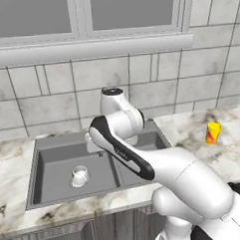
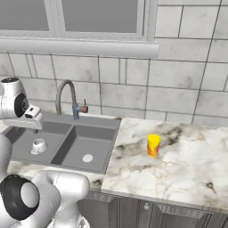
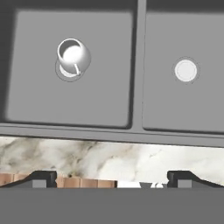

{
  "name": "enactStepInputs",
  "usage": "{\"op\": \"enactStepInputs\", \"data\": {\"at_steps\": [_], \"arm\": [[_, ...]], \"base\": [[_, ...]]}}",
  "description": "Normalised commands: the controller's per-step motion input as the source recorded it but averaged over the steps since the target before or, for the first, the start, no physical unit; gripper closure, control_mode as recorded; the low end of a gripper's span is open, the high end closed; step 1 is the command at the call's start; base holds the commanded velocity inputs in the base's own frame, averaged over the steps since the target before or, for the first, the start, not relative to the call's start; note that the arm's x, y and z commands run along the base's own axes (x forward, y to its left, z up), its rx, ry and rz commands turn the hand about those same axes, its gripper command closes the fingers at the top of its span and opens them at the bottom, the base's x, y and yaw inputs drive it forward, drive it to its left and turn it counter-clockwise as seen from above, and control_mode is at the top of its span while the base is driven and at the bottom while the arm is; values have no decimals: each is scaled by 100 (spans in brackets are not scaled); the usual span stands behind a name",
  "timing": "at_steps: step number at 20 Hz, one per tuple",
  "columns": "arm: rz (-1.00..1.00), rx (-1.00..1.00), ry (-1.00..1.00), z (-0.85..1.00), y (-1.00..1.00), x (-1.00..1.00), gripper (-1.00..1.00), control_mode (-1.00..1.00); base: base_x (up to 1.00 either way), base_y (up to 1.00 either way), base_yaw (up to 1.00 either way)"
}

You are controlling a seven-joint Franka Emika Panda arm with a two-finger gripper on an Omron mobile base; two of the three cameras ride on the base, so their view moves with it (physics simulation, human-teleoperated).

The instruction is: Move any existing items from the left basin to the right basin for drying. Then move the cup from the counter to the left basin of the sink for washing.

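so basically nothing is done yet as far as the pictures show. the white mug (image 3: 73, 57) is sitting in the left basin (image 3: 43, 96), right over the drain, upright with its open mouth up and its handle pointing toward the front edge in the hand view. you can spot it in the left base view too (image 1: 79, 176) and from the other side (image 2: 38, 145). the right basin (image 3: 192, 105) has just its round silver drain (image 3: 186, 70) showing, so the drying half of the job is not started.

the yellow cup (image 2: 153, 145) with the red-orange band stands upright on the marble bench (image 2: 187, 164), well apart from the sink (image 1: 36, 146) on its right side, also visible here (image 1: 212, 133). so step two is untouched as well.

the gripper (image 3: 112, 179) hangs high above the sink, looking straight down, roughly over the divider between basins and the front rim. jaws are spread wide with nothing between them, both tips poking up at the bottom of the hand view. the curved faucet (image 2: 65, 95) with the little red lever is at the back, not in the way right now.

my guess at what's left: pretty much everything. drop into the left basin, pinch the mug, carry it over the divider, then go fetch the cup.
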Motion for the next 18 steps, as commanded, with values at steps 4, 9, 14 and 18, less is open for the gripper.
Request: {"op": "enactStepInputs", "data": {"at_steps": [4,9,14,18], "arm": [[0,0,4,-35,35,1,-100,-100],[0,-1,1,-34,29,10,-100,-100],[0,-4,0,-33,19,17,-100,-100],[0,-6,0,-27,8,18,-100,-100]], "base": [[0,0,0],[0,0,0],[0,0,0],[0,0,0]]}}
